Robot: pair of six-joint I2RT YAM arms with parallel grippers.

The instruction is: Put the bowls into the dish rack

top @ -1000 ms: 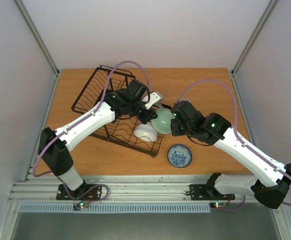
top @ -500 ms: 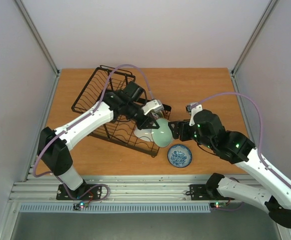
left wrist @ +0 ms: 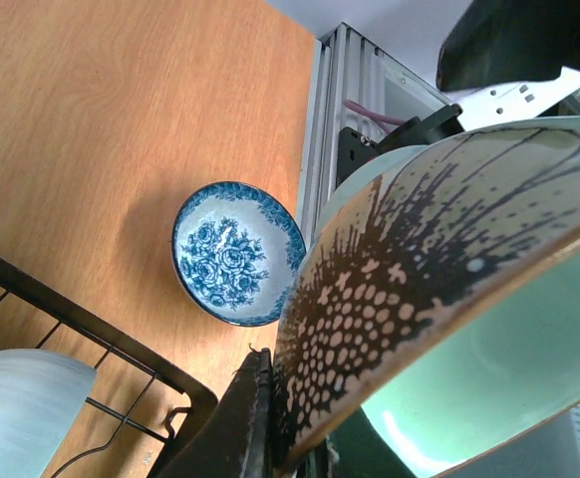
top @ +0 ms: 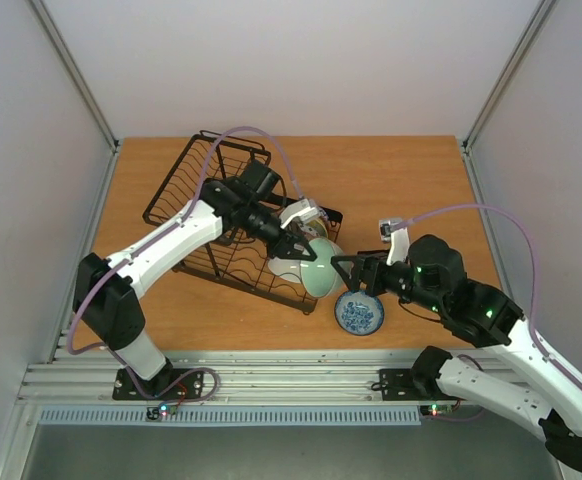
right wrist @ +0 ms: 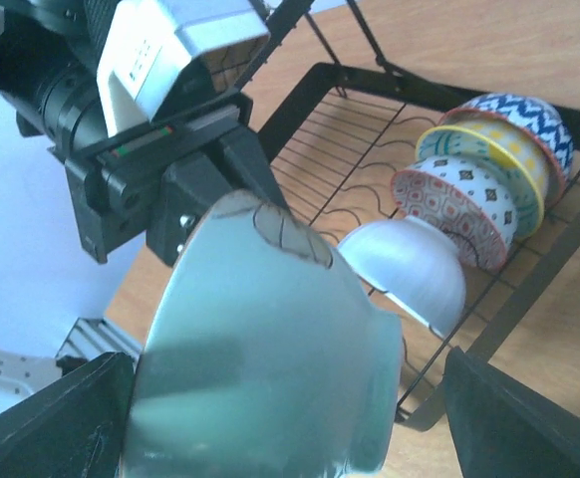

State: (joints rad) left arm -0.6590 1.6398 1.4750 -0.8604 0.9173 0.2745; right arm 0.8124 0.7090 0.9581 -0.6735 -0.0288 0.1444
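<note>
Jaws: left gripper [top: 308, 248] pinching green bowl [top: 322, 276] (by rim) | right gripper [top: 346, 274] spread beside it

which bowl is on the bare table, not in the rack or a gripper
The blue floral bowl, upright on the table beside the dish rack. The pale green bowl is in the left gripper, and the other bowls sit in the rack.

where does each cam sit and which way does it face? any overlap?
Top external: high behind the table's near edge, looking down; left gripper, right gripper, dish rack, blue bowl.
Left wrist: looks past its held pale green bowl to the blue bowl; own finger at bottom.
Right wrist: faces left gripper and dish rack; own open fingers in lower corners.
Shared: pale green bowl in all three.
</note>
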